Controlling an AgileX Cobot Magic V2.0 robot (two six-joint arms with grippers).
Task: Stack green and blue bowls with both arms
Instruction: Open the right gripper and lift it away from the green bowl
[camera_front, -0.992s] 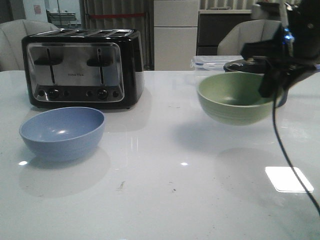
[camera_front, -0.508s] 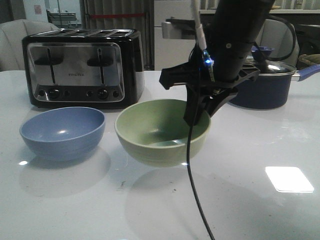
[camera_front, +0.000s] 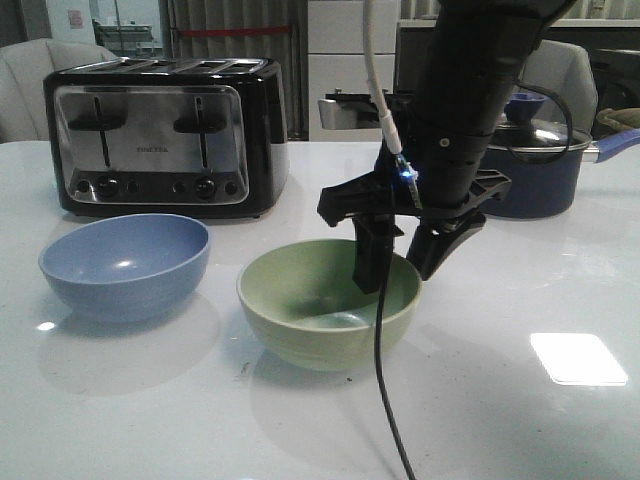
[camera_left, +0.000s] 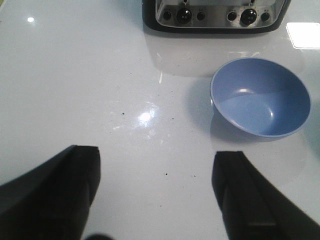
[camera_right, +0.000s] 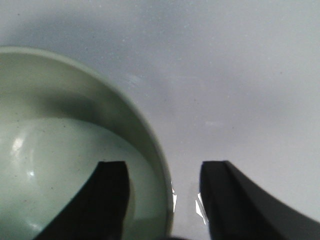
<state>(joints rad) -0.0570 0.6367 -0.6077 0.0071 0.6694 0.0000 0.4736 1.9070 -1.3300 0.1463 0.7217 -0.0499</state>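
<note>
On the white desk (camera_front: 520, 420), seen from the front, the far left is taken by a black and chrome toaster (camera_front: 165, 135) standing at about ten o'clock from the desk's middle. Just in front of it, at about nine o'clock, the blue bowl (camera_front: 125, 265) sits upright on the desk, near the toaster but apart from it.

The left wrist view shows the left pincer (camera_left: 157, 192) spread wide and holding nothing, its two dark fingers (camera_left: 75, 172) apart over bare desk. The blue bowl (camera_left: 260, 104) lies beyond the fingers, clear of both, with the toaster's knobs past it.

Near the middle of the desk the green bowl (camera_front: 328, 315) rests upright on the surface, close beside the blue bowl. At its three o'clock rim the right pincer (camera_front: 405, 262) comes down from a black arm (camera_front: 470, 90) with a cable hanging in front. Its fingers (camera_front: 372, 250) straddle the rim, one inside the bowl, one outside.

The right wrist view confirms this: the green bowl's wall (camera_right: 145, 135) runs between the two fingers, and the right pincer (camera_right: 162, 185) stands parted, with gaps visible on both sides of the rim.

At two o'clock, behind the arm, stands a dark navy saucepan (camera_front: 535, 165) with a lid.
</note>
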